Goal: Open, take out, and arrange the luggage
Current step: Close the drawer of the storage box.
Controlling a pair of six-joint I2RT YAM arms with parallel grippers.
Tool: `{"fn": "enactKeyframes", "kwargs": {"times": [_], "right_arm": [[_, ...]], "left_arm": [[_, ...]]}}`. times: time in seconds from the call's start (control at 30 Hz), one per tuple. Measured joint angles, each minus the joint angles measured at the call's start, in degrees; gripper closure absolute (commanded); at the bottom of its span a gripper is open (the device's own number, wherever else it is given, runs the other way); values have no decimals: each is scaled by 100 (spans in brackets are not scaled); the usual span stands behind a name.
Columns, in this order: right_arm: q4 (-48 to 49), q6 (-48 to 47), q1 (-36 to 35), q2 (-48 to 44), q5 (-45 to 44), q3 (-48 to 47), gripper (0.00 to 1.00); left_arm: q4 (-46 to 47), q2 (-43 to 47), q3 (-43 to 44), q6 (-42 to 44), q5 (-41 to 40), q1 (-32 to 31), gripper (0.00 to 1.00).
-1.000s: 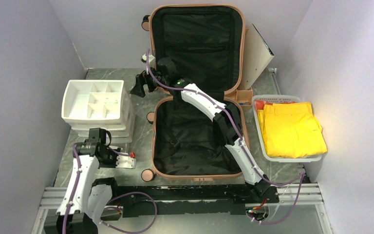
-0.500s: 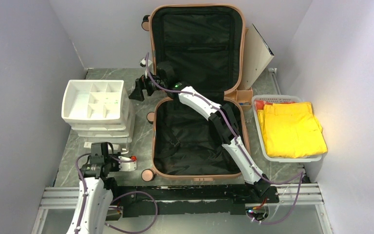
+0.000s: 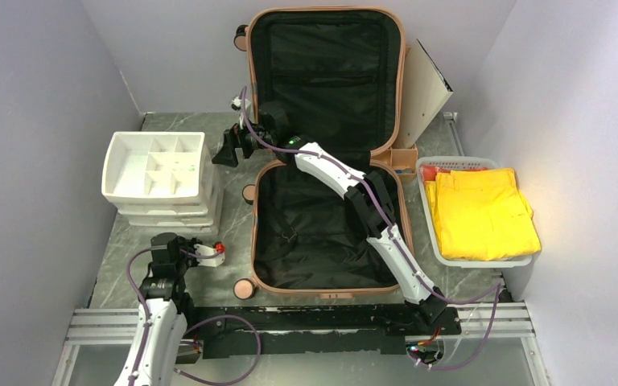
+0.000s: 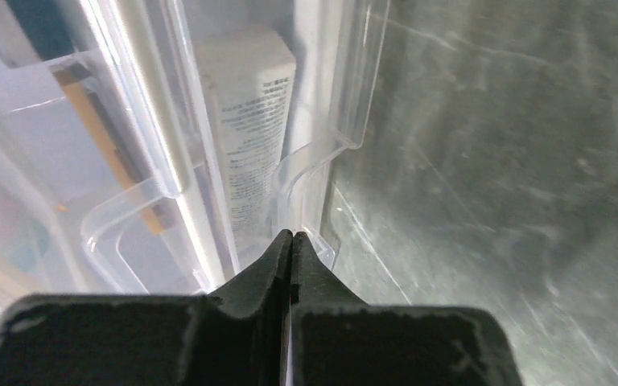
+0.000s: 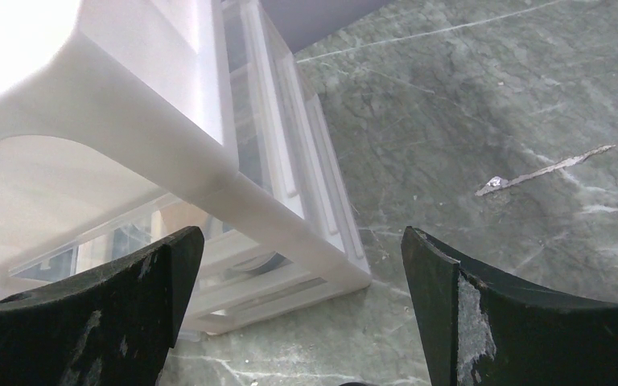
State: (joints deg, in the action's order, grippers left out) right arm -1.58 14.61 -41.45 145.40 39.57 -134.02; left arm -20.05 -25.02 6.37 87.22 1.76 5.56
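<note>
The salmon-pink luggage point(image 3: 251, 211) lies open in the middle of the table. Its lid point(image 3: 326, 72) stands upright against the back wall. The black lining of both halves shows, and I see no loose items inside. My right gripper point(image 3: 224, 149) is open and empty, reaching past the suitcase's left hinge corner above the marble. In the right wrist view its jaws point(image 5: 302, 233) stand wide apart, facing the white drawer unit point(image 5: 129, 104). My left gripper point(image 3: 166, 241) is shut, close in front of the drawer unit's clear drawers point(image 4: 233, 121), with its tips point(image 4: 291, 235) pressed together.
The white drawer unit point(image 3: 157, 165) with a divided top tray stands at the left. A white basket point(image 3: 483, 261) with folded yellow clothes point(image 3: 479, 211) sits at the right. An orange-tan rack point(image 3: 405, 157) and a leaning white board point(image 3: 428, 88) stand behind it. Walls close in on both sides.
My left arm has drawn back toward the near edge and turned its wrist toward the drawer unit. My right gripper has shifted slightly toward the near edge. The suitcase has not moved.
</note>
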Motion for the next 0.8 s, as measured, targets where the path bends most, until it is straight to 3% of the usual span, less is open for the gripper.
{"fn": "enactKeyframes", "kwargs": {"times": [0.33, 0.63, 0.8], "right_arm": [[-2, 0, -2, 0, 0, 0, 0], [-68, -70, -33, 0, -9, 2, 0], [-584, -518, -33, -149, -245, 221, 0]], "left_arm": [[1969, -525, -509, -127, 0, 0, 95], [2277, -726, -529, -175, -22, 0, 95], [1241, -1180, 203, -260, 48, 0, 57]]}}
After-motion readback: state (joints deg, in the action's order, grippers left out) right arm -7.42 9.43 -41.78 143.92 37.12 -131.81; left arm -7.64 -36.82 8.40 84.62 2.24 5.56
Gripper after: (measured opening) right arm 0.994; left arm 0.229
